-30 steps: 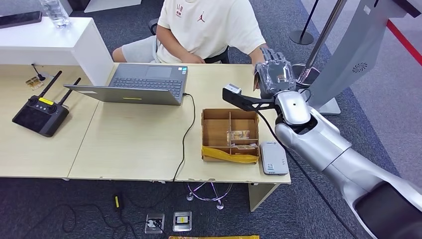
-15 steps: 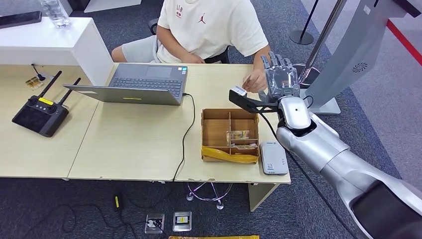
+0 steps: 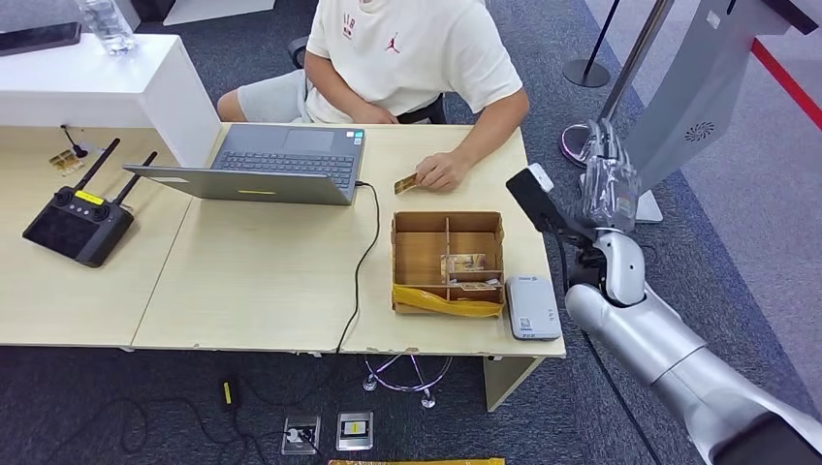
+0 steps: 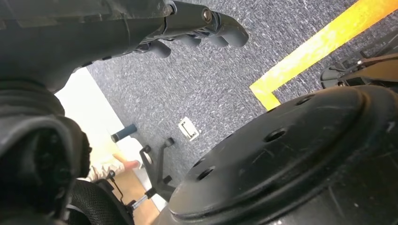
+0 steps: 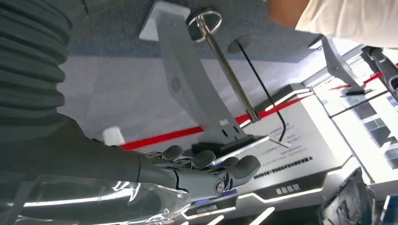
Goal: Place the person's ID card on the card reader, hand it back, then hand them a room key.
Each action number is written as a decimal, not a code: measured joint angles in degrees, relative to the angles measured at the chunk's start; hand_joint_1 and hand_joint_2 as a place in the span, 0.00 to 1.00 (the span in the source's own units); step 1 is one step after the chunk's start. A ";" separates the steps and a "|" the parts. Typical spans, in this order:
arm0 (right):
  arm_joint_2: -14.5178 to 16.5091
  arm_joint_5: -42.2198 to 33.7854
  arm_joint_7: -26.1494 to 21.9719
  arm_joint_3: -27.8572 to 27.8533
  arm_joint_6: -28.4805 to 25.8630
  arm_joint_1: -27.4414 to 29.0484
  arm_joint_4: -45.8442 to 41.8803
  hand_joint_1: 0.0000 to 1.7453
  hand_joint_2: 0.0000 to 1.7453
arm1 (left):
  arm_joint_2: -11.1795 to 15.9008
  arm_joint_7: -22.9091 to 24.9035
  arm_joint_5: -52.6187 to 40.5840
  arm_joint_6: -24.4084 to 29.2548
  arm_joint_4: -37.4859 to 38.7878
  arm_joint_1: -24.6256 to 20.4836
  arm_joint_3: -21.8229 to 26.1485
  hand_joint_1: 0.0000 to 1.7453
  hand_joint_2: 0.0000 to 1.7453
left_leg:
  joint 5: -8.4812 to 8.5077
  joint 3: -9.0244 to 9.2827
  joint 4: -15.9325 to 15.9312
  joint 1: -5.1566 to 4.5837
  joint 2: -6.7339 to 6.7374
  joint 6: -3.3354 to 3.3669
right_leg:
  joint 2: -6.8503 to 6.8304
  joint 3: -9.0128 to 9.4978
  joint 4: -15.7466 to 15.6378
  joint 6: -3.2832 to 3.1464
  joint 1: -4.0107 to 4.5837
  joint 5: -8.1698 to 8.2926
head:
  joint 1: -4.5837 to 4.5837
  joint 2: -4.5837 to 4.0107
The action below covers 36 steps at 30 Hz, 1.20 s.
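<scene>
The person (image 3: 407,53) sits across the table and holds a small gold-coloured card (image 3: 406,183) in one hand (image 3: 442,171), resting on the tabletop behind the box. My right hand (image 3: 607,180) is raised off the table's right edge, turned side-on, holding nothing. In the right wrist view its fingers (image 5: 206,164) lie loosely extended and empty. The white card reader (image 3: 531,307) lies at the table's near right corner. A cardboard box (image 3: 424,254) with compartments holds key cards (image 3: 463,263). My left hand (image 4: 197,28) hangs over the carpet, with nothing in it.
An open laptop (image 3: 281,163) with a black cable stands at the table's middle. A black remote controller (image 3: 78,218) lies at the left. A grey kiosk stand (image 3: 679,107) rises just right of my right hand. A white counter (image 3: 97,87) carries a water bottle (image 3: 105,21).
My right hand has drawn back from the person's hand, rightward past the table edge, and turned side-on. The person's hand has moved left over the table with the card in it.
</scene>
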 joint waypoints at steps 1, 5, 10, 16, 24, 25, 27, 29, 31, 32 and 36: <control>-0.46 -0.43 -0.38 -0.90 -0.41 1.73 -1.47 0.00 1.00 | -0.01 -0.10 0.11 0.00 0.00 0.09 0.01 0.00 0.00 | -0.01 0.00 0.00 0.01 0.00 -0.01 | 0.00 0.00 0.00 0.00 0.01 0.00 | -0.01 0.00; -2.22 -1.99 -1.11 -4.55 -1.32 8.76 -6.94 0.00 1.00 | -0.01 -0.48 0.35 0.00 0.00 0.34 0.01 0.00 0.00 | -0.02 -0.01 -0.01 0.03 -0.01 -0.03 | 0.00 0.01 0.00 0.00 0.03 -0.01 | 0.00 0.00; -3.51 -1.73 -3.64 -8.74 -0.90 16.93 -11.55 0.00 1.00 | -0.01 -0.54 0.05 0.00 0.00 0.39 0.01 0.00 0.00 | -0.05 0.00 -0.01 0.03 0.00 -0.06 | 0.00 0.01 0.00 -0.01 0.03 -0.02 | 0.00 0.00; -3.87 0.93 -5.87 -11.44 2.36 24.37 -15.11 0.00 1.00 | 0.01 -0.54 -0.28 0.00 0.01 0.26 0.01 0.00 0.00 | -0.05 0.00 -0.02 0.04 0.03 -0.06 | 0.01 0.01 0.00 -0.01 0.04 -0.02 | -0.01 0.00; -3.39 3.16 -7.94 -11.75 6.38 27.64 -16.03 0.00 1.00 | 0.01 -0.54 -0.61 0.00 0.01 0.00 0.01 0.00 0.00 | -0.04 0.00 -0.03 0.03 0.06 -0.06 | 0.02 0.02 0.00 -0.01 0.03 -0.02 | 0.01 0.00; -3.31 3.80 -8.14 -11.72 6.99 27.66 -16.03 0.00 1.00 | 0.01 -0.54 -0.61 0.00 0.01 -0.02 0.01 0.00 0.00 | -0.04 0.00 -0.03 0.03 0.06 -0.06 | 0.01 0.02 0.00 -0.01 0.03 -0.02 | 0.00 0.00; -3.11 5.60 -8.55 -11.60 8.46 27.65 -16.03 0.00 1.00 | 0.02 -0.54 -0.61 0.00 0.01 -0.05 0.01 0.00 0.00 | -0.04 -0.01 -0.03 0.03 0.05 -0.06 | 0.01 0.02 0.00 -0.01 0.03 -0.02 | 0.00 0.00; -2.88 7.35 -8.68 -11.35 9.96 27.51 -16.03 0.00 1.00 | 0.03 -0.54 -0.61 0.00 0.00 -0.06 0.01 0.00 0.00 | -0.04 -0.02 -0.03 0.03 0.05 -0.06 | 0.01 0.02 0.00 -0.01 0.03 -0.02 | -0.01 0.00; -2.62 8.78 -8.53 -11.00 11.36 27.23 -16.03 0.00 1.00 | 0.03 -0.54 -0.62 0.00 0.00 -0.07 0.01 0.00 0.00 | -0.04 -0.02 -0.03 0.03 0.05 -0.06 | 0.01 0.02 0.01 -0.02 0.03 -0.02 | -0.01 0.00; -2.48 9.40 -8.44 -10.80 12.06 27.01 -16.03 0.00 1.00 | 0.03 -0.54 -0.62 0.00 0.00 -0.07 0.01 0.00 0.00 | -0.04 -0.03 -0.03 0.04 0.05 -0.06 | 0.01 0.02 0.01 -0.02 0.03 -0.02 | -0.01 0.00; -1.84 10.97 -8.34 -9.64 14.35 25.59 -16.03 0.00 1.00 | 0.02 -0.50 -0.65 0.00 0.00 -0.08 0.01 0.00 0.00 | -0.04 -0.04 -0.03 0.04 0.05 -0.06 | 0.01 0.02 0.01 -0.02 0.03 -0.02 | -0.01 0.00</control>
